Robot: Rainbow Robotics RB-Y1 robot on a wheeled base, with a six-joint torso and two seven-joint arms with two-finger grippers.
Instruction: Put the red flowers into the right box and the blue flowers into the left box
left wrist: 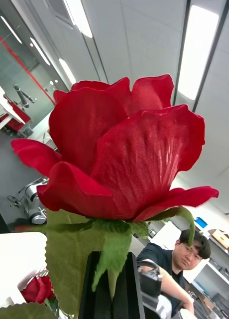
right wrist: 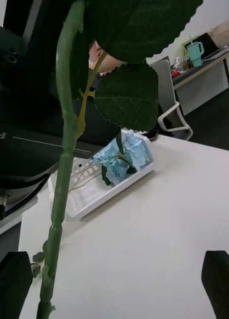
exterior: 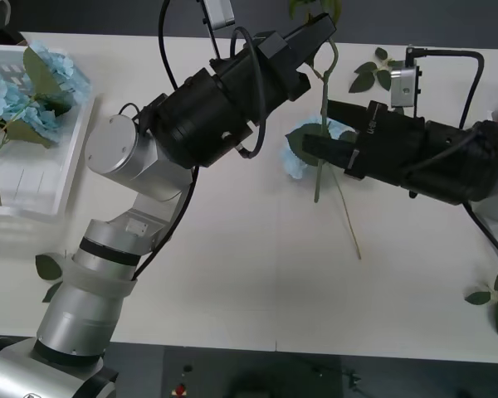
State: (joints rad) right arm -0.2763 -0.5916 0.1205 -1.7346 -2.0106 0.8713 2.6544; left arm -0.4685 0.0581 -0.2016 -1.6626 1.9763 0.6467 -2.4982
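Left tool [exterior: 319, 37] clenched on red rose [left wrist: 119, 149] stem just below bloom, held above tabletop [exterior: 249, 282]; light, floppy, so grip stiff stem, not petals; right tool [right wrist: 114, 286] released, moving in around lower stem.

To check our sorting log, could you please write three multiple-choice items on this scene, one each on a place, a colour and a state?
1. Where do the fluffy pale blue artificial hydrangeas at the robot's far left lie?
A in the wide shallow white plastic tray
B on the floor
C on a chair

2. What colour is the fabric rose bloom held by the left end effector?
A yellow
B red
C white

3. How do the fingers of the right end effector stand?
A open
B shut on a cup
C shut on a box

Answers:
1 A, they rest on its gridded floor.
2 B, red petals rise above the shut fingers.
3 A, the fingers stand apart at the corners.
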